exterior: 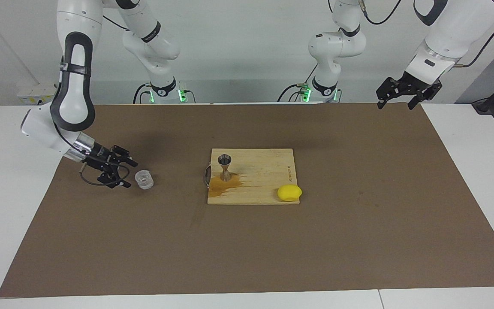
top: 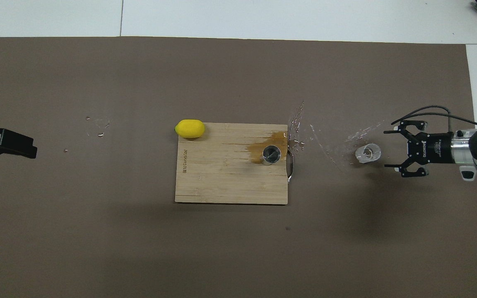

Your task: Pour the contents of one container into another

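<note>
The small clear glass tumbler [exterior: 144, 179] [top: 367, 153] stands upright on the brown mat of the desk [exterior: 358, 240], toward the right arm's end, well apart from the wooden cutting board [exterior: 264, 171]. The right pincer [exterior: 120, 174] [top: 404, 154] sits just beside the tumbler, spread wide and not touching it. The silvery hourglass-shaped steel jigger [exterior: 224, 168] [top: 271, 154] stands on the board by a brown stain. The left pincer [exterior: 401, 95] waits over the mat's left side, fingers apart.
</note>
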Action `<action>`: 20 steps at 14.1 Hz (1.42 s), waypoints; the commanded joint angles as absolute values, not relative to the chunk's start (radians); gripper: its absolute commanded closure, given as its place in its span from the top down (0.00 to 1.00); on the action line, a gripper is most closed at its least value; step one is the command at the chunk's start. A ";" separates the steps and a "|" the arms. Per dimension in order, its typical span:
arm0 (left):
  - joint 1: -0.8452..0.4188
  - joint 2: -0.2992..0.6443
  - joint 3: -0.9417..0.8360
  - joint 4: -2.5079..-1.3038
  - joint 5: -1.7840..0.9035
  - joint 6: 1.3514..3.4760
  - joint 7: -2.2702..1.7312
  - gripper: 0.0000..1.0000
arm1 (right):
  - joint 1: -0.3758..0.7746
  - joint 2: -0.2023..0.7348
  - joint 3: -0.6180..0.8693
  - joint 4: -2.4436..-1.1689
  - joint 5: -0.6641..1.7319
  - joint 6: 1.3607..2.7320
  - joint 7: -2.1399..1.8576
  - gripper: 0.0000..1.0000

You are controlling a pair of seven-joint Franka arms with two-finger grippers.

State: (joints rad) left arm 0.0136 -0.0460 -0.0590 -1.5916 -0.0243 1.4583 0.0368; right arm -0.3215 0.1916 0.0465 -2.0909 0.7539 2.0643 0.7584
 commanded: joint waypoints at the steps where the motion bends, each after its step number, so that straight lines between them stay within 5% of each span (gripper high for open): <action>1: 0.002 -0.060 -0.049 -1.605 -0.025 1.460 0.029 1.00 | -0.321 0.105 0.060 -2.112 0.642 2.053 0.700 1.00; 11: 0.002 -0.060 -0.049 -1.605 -0.025 1.460 0.029 1.00 | -0.089 -0.050 0.069 -2.060 0.105 1.965 0.308 1.00; 20: 0.002 -0.060 -0.049 -1.605 -0.025 1.460 0.029 1.00 | -0.028 -0.017 0.075 -1.599 -0.020 1.625 0.245 1.00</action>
